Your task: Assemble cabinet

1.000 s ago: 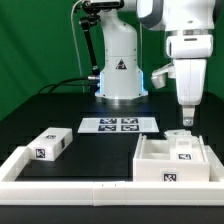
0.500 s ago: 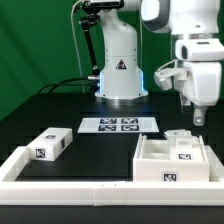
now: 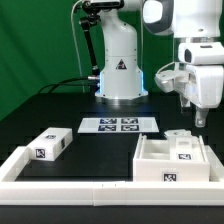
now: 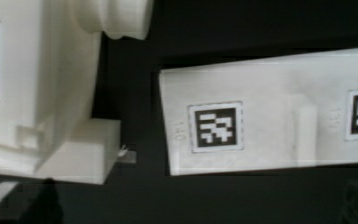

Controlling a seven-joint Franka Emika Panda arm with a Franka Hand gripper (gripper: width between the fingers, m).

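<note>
pincer (image 3: 199, 118): fingers apart, holding nothing | cabinet (image 3: 170, 157): on tabletop (image 3: 75, 110), in front of pincer | marker board (image 3: 121, 125): beside it | small white block (image 3: 48, 144): far off

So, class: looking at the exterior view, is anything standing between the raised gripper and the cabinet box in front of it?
Nothing visible. The gripper hangs open behind the cabinet with only empty air between them. The small white block and the marker board lie to the left of the cabinet in the exterior view.
</note>
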